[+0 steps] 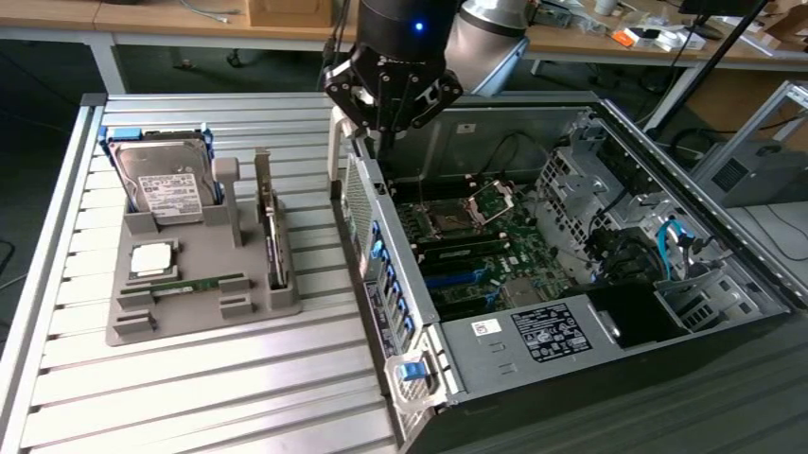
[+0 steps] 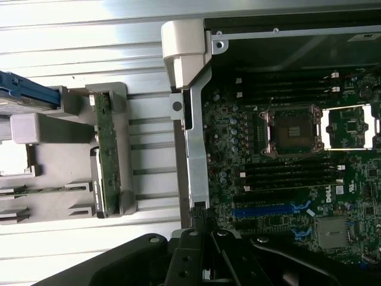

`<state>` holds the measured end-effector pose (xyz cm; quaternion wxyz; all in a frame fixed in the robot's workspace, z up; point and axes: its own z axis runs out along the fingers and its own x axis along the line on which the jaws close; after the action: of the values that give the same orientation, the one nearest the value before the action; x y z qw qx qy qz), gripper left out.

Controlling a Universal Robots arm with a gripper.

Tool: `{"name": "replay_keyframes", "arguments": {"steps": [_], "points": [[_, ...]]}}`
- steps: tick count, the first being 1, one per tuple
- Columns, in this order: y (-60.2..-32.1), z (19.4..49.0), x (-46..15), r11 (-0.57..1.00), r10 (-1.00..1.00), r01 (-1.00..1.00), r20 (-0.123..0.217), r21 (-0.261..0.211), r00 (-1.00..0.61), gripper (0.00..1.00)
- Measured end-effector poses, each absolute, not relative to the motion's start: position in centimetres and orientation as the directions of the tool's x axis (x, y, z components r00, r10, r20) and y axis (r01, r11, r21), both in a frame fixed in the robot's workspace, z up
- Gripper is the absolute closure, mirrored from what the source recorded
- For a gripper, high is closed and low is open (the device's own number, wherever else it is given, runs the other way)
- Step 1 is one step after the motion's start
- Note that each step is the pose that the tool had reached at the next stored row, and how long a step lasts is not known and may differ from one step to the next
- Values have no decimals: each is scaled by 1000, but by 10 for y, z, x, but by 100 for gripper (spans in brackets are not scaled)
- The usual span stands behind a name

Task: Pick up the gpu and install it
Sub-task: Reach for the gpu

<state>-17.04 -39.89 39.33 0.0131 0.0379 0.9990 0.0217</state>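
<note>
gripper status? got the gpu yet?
Gripper: shut, holding nothing, above the case edge. The gpu stands in the holder.

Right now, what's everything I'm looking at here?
table: 1, silver slats, under everything
holder: 1, grey, on table, exterior view's left
hard drive: 1, silver, white label, upright in holder
chip: 1, silver, flat in holder
RAM stick: 1, green, lying in holder
gpu: 1, dark, on edge in holder, side nearest case
case: 1, grey and black, open, exterior view's right
motherboard: 1, green, inside case
gripper: 1, black, shut, empty, above case wall nearest holder
</note>
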Motion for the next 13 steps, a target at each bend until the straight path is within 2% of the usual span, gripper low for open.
{"name": "replay_keyframes", "arguments": {"steps": [13], "points": [[-399,393,-176,996,76,75,-24,44,-997,89]]}}
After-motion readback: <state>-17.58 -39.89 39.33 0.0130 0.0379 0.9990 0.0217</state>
